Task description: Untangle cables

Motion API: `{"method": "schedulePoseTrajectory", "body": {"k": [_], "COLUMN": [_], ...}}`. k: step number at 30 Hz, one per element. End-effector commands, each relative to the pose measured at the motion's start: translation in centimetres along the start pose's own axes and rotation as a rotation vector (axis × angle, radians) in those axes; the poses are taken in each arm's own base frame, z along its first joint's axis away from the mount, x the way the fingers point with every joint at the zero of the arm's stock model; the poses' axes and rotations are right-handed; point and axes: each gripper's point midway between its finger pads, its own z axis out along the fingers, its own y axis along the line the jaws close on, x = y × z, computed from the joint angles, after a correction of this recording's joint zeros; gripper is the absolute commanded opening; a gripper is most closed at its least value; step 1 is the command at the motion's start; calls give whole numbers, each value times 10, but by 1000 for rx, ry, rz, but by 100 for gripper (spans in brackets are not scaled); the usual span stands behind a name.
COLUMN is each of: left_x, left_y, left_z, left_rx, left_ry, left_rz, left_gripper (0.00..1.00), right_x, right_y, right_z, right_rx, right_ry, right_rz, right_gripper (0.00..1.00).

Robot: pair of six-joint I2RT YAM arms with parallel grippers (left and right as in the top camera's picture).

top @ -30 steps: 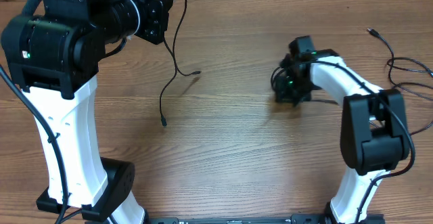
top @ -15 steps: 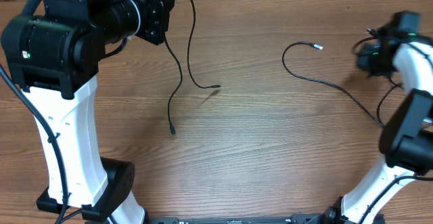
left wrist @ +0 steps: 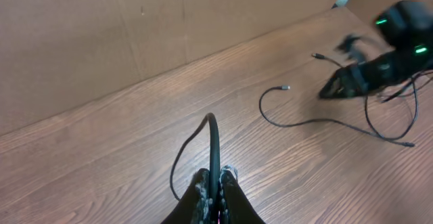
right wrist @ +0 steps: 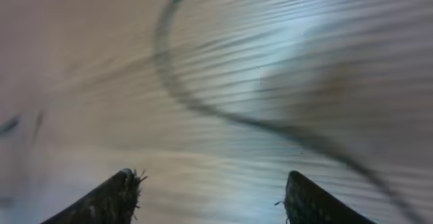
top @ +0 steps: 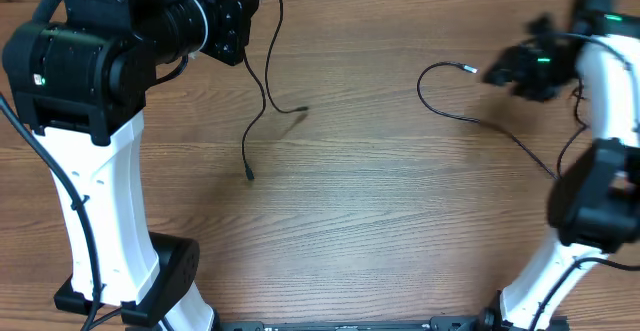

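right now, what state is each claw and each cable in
left claw: shut, raised above the table
held cable: pinched in the left claw, both ends hanging down
right claw: open, nothing between its fingers, view blurred
loose cable: lying curved on the table, not gripped

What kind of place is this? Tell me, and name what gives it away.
Probably a robot-lab test bench: a left arm and right arm mounted at a wood-grain table, plain brown board walling its far side, and loose thin black cables.
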Motion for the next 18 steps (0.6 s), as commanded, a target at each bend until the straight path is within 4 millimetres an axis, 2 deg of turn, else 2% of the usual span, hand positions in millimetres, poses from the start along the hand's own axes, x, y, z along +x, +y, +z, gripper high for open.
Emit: {"method": "schedulePoseTrajectory", "body": {"k": [1, 3, 4, 5, 6, 7, 9, 11, 13, 16, 18], "left_x": [-1, 0, -1, -1, 0, 1, 3, 3, 3, 2, 1], "left_y": [-5, -5, -5, -5, -5, -5, -5, -7, -9, -10, -12], "left_z": [3, 3, 3, 3, 3, 3, 3, 3, 3, 3, 3], "left_rx": [24, 24, 24, 25, 25, 25, 25, 33, 47, 55, 63], "left_ry": [-2, 2, 2, 2, 5, 8, 15, 17, 14, 10, 9], "left_rz": [-2, -3, -3, -3, -4, -5, -8, -9, -8, -14, -17], "left_gripper": [6, 7, 6, 7, 7, 6, 6, 6, 6, 7, 7], "right_x": [9, 19, 20, 21, 22, 24, 25, 31, 33, 30, 27], "right_y": [66, 96, 100, 106, 112, 117, 119, 113, 110, 106, 106], "right_z": [17, 33, 37, 44, 52, 57, 68, 92, 107, 121, 125], "right_rx": [-34, -24, 1, 38, 58, 52, 51, 42, 32, 31, 29], "right_ry": [39, 66, 66, 62, 56, 60, 72, 126, 149, 152, 142], "right_rz": [-201, -264, -267, -275, -291, -305, -307, -276, -269, -268, -270], "right_gripper": [70, 70, 69, 62, 49, 42, 42, 43, 42, 42, 38]}}
